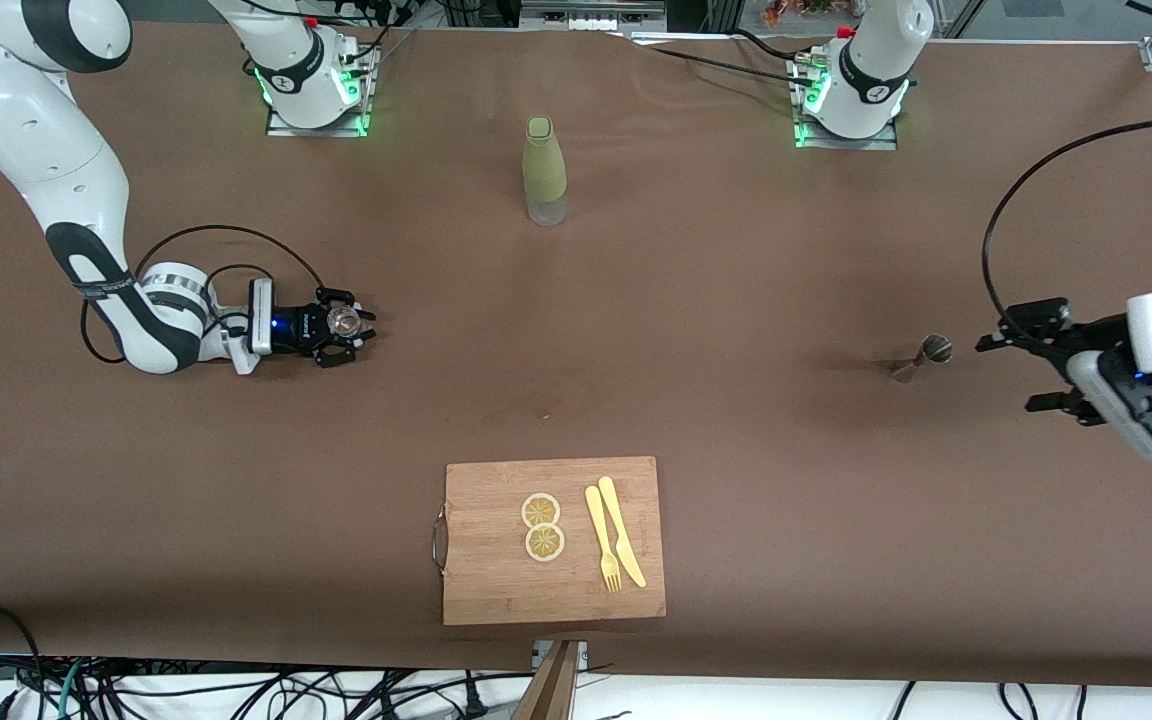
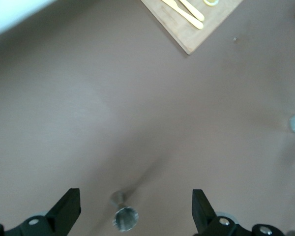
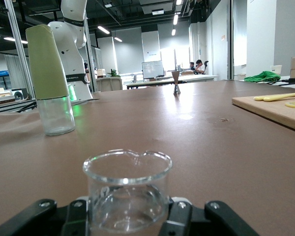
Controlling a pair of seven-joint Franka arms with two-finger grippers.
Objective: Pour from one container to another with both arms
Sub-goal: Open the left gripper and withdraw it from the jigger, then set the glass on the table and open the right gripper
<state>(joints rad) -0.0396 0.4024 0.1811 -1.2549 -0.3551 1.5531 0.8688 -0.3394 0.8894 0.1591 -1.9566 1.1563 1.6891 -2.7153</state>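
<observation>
Two containers, two arms: the silvery jigger [image 1: 922, 357] stands alone on the brown table [image 1: 696, 300] at the right of the frame, its long axis upright, wide mouth up. At the frame's right edge the left gripper [image 1: 1031, 372] hangs just beside it, fingers spread wide and holding nothing. In the left wrist view the jigger [image 2: 123, 215] sits low in the picture, squarely between the two open fingertips [image 2: 69, 204], so the jaws face it head-on and this arm is by far the nearer one.

At the left of the frame the right gripper [image 1: 344, 325] lies low at table level, its fingers closed around the small clear glass cup [image 1: 342, 320]; the right wrist view shows the cup [image 3: 127, 189] upright and apparently empty.

An olive-green bottle [image 1: 544, 170] stands at upper centre. A wooden cutting board [image 1: 496, 590] at lower centre carries two lemon slices [image 1: 542, 527], a yellow fork [image 1: 602, 540] and knife [image 1: 621, 530].

No brand or label can be read on any of these things.
</observation>
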